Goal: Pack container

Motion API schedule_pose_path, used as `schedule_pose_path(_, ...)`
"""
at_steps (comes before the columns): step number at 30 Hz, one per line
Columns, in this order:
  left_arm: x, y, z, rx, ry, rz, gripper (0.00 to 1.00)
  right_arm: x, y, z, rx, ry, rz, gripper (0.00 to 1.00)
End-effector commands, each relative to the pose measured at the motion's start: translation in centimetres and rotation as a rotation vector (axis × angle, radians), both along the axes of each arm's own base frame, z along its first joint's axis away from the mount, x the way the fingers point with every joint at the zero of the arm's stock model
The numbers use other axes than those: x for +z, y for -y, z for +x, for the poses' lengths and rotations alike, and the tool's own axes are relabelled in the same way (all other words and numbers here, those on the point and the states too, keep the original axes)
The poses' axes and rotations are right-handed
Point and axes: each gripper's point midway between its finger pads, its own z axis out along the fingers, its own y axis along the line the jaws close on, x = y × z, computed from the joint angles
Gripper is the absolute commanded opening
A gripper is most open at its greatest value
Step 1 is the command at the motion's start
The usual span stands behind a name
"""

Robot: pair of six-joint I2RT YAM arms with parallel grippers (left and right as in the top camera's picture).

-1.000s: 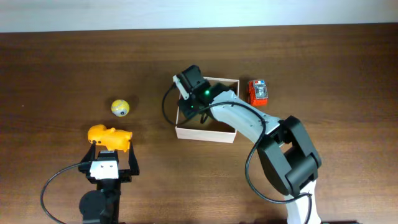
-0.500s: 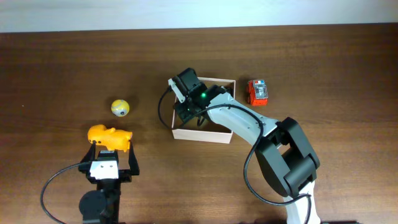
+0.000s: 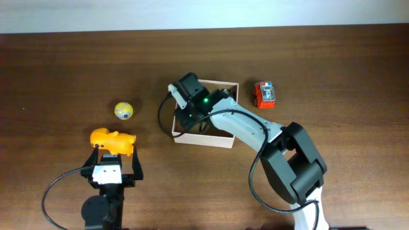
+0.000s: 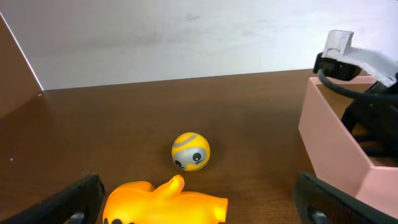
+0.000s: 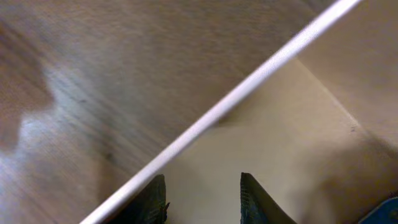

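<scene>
Overhead, the square open-topped container with thin white walls and tan cardboard interior (image 3: 199,138) sits midway on the dark wooden table (image 3: 332,57), mouth up, sides slightly askew to the table edge, too square for a long axis. Inside it the right gripper (image 5: 202,202) stands with fingers narrowly apart over tan floor, clasping nothing; the arm (image 3: 249,124) hides other contents. A small red toy (image 3: 265,94) lies just right, a yellow ball (image 3: 124,110) and orange plastic animal (image 3: 113,140) well left, the animal before the wide-spread left gripper (image 3: 115,161)

We look down at a slant overhead; left wrist low, facing far; right wrist close on the container (image 5: 280,143) all share.
</scene>
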Motion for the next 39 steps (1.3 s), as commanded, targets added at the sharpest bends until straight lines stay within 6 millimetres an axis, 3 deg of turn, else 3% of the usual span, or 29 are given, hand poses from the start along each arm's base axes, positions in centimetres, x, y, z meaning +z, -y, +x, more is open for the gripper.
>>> schedule_pose_path(1, -0.1, 0.1, 0.0, -0.007, 0.002, 0.008, 0.99, 0.6, -2.1, -1.1, 0.038, -0.004, 0.031, 0.34)
schedule_pose_path(8, -0.1, 0.1, 0.0, -0.007, 0.002, 0.008, 0.99, 0.2, -2.0, -2.2, 0.052, -0.035, 0.003, 0.34)
schedule_pose_path(13, -0.1, 0.1, 0.0, -0.007, 0.002, 0.008, 0.99, 0.0, -1.0, -1.7, 0.029, -0.042, -0.012, 0.34)
schedule_pose_path(25, -0.1, 0.1, 0.0, -0.007, 0.002, 0.008, 0.99, -1.0, 4.2, -0.1, -0.076, -0.093, -0.097, 0.34)
schedule_pose_path(39, -0.1, 0.1, 0.0, -0.007, 0.002, 0.008, 0.99, -0.7, 4.1, 0.6, -0.05, -0.059, -0.094, 0.38)
